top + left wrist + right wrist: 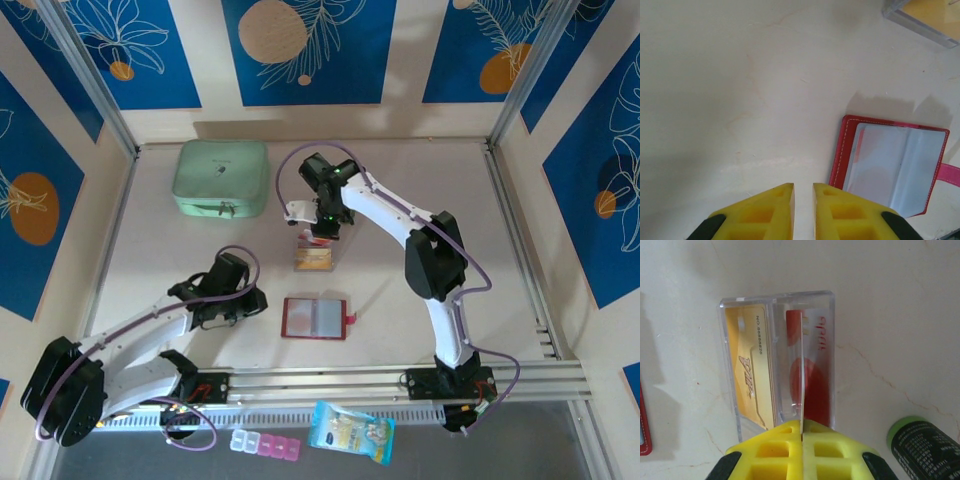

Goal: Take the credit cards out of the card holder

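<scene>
White shells and black joints form the left arm (135,342) and right arm (395,213), trailing purple cables (279,178); the left gripper (803,192) and right gripper (802,426) carry pocketed yellow fingers (760,214).

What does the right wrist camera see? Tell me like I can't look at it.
The yellow right gripper pinches a thin credit card edge-on over the right half of a clear plastic tray, where white and red print shows. A tan-orange card lies in the tray's left half. A green-capped dark bottle sits at the lower right.
</scene>
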Controlling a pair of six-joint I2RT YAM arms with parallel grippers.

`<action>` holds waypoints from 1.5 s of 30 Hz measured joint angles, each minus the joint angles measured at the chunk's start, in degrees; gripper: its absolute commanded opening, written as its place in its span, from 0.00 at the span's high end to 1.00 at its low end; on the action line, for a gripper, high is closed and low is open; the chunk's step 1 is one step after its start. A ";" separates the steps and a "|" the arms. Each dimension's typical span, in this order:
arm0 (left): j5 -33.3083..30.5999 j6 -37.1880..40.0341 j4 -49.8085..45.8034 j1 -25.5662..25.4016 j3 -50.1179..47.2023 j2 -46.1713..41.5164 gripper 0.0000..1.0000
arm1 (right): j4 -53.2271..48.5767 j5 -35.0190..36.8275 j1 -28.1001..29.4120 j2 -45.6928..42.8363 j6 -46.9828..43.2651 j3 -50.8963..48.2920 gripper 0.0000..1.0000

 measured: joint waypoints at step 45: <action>13.03 1.88 14.23 -0.35 0.68 15.39 0.87 | 28.52 -0.35 12.37 -26.62 54.73 -40.87 0.84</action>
